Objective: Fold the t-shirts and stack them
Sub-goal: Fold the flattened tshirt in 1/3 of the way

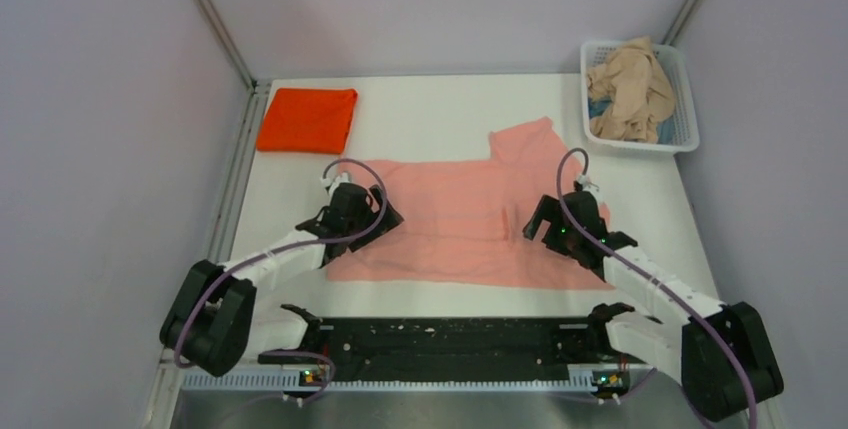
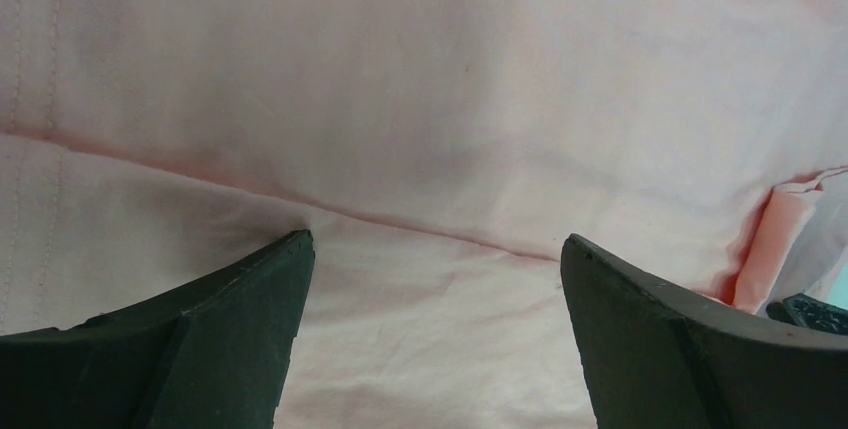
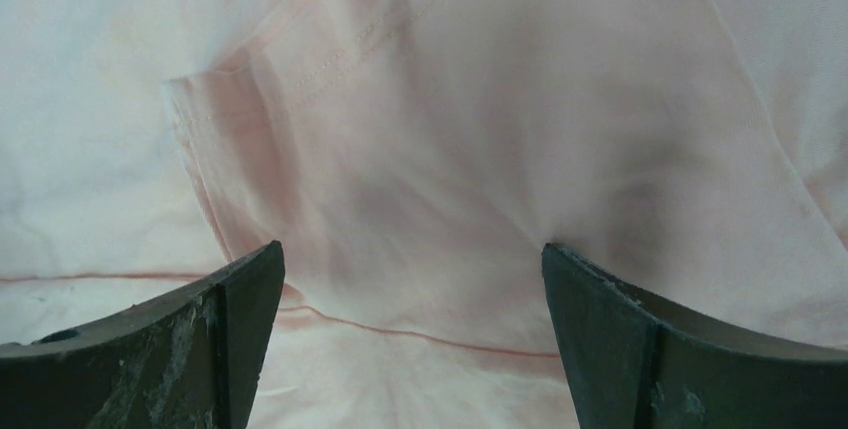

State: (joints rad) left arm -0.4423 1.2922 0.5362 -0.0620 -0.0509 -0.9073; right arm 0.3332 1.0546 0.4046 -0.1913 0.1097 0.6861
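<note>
Left gripper (image 2: pixel 435 244): fingers spread wide, tips resting on the salmon-pink t-shirt (image 2: pixel 420 79) and straddling a raised fold edge. Nothing pinched. Right gripper (image 3: pixel 412 249): likewise spread, tips down on the same shirt. The cloth puckers at its right fingertip (image 3: pixel 570 279), and a stitched hem corner lies just beyond. Nothing pinched there either.

Top view: the shirt lies flat on the table (image 1: pixel 450 99), long side across, one sleeve jutting from its far right corner. The left gripper sits on the shirt's left end, the right gripper on its right end. I judge this a symmetric placement, so both ends can be slid at once without skewing the cloth. Step in hand, probably: sliding the shirt toward the front table edge with both grippers open.

Beyond the shirt's far left corner and apart from it: orange-red t-shirt (image 1: pixel 307 119), already folded square, presumably the base of the stack. Beyond the far right corner: white lattice basket (image 1: pixel 688 99) holding the crumpled beige-tan t-shirt (image 1: pixel 630 89), not yet folded.
</note>
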